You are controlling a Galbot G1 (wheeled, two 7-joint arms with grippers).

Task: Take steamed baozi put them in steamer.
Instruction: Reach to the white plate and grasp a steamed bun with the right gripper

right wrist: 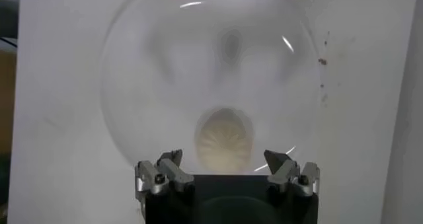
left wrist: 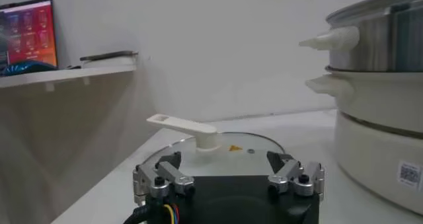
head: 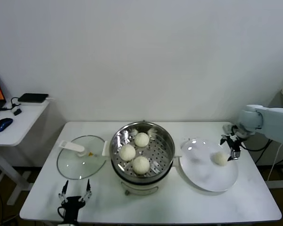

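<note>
The shiny steel steamer (head: 163,141) stands mid-table with three off-white baozi on its perforated tray: one at the back (head: 141,139), one at the left (head: 127,152), one at the front (head: 141,165). A further baozi (head: 220,158) lies on the right side of the white plate (head: 202,176). My right gripper (head: 230,147) hovers open just above and behind this bun; in the right wrist view the pleated baozi (right wrist: 225,140) sits ahead of and between the spread fingertips (right wrist: 173,159), untouched. My left gripper (head: 76,192) is parked open at the table's front left edge.
A glass lid (head: 81,162) with a white handle (left wrist: 188,129) lies flat left of the steamer (left wrist: 380,100). A side desk (head: 14,127) with a mouse and a dark device stands at far left. A wall runs behind the table.
</note>
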